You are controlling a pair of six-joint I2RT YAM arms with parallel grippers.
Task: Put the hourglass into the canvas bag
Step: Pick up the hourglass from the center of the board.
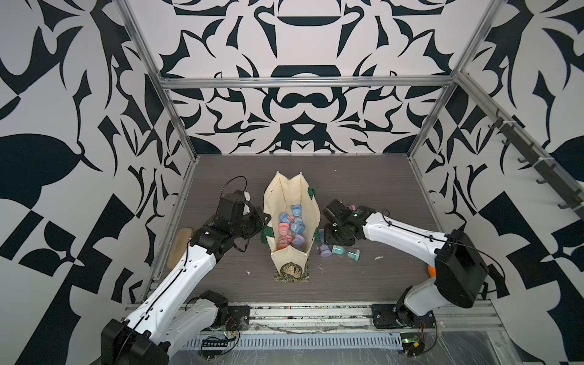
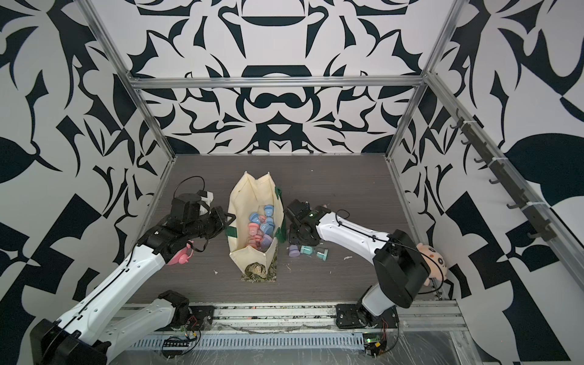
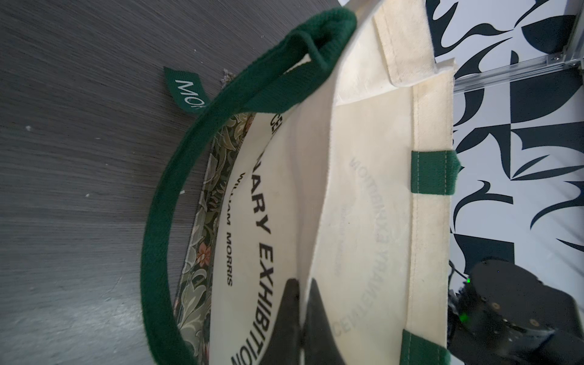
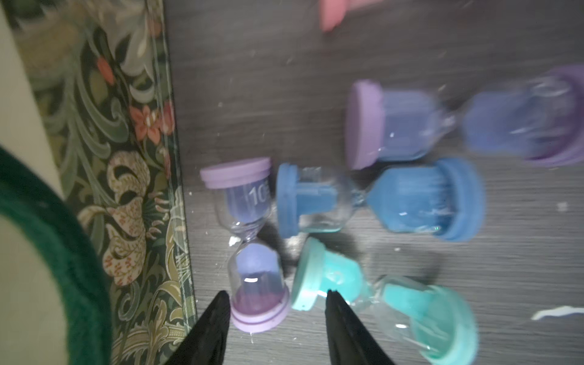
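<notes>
Here, shows the canvas bag [image 1: 284, 192] standing open on the table [image 1: 363, 189], with a heap of pastel hourglasses [image 1: 290, 227] inside it. Shows the left gripper [image 3: 302, 282] clamped on the bag's rim wall, cloth pinched between the closed jaws: one finger [image 3: 289, 316] on the printed outer face, the other [image 3: 319, 319] on the inner face. Shows the green handle [image 3: 164, 221] looping just outside the outer finger.

Shows the right gripper [image 4: 276, 294] low over the table beside the bag's floral panel [image 4: 126, 158], jaws parted and holding nothing. Places the lilac hourglass [image 4: 256, 278] between the jaws, its end cap just inside one fingertip [image 4: 215, 325]. Places the cap of the teal hourglass [image 4: 420, 306] at the other fingertip [image 4: 344, 325]; contact unclear through blur. Places the blue hourglass [image 4: 407, 199] just ahead of the jaws, the second lilac hourglass [image 4: 410, 123] farther ahead, and the pink hourglass [image 4: 331, 12] farthest, cut by the frame edge. Shows all five lying on the table, outside the bag.
</notes>
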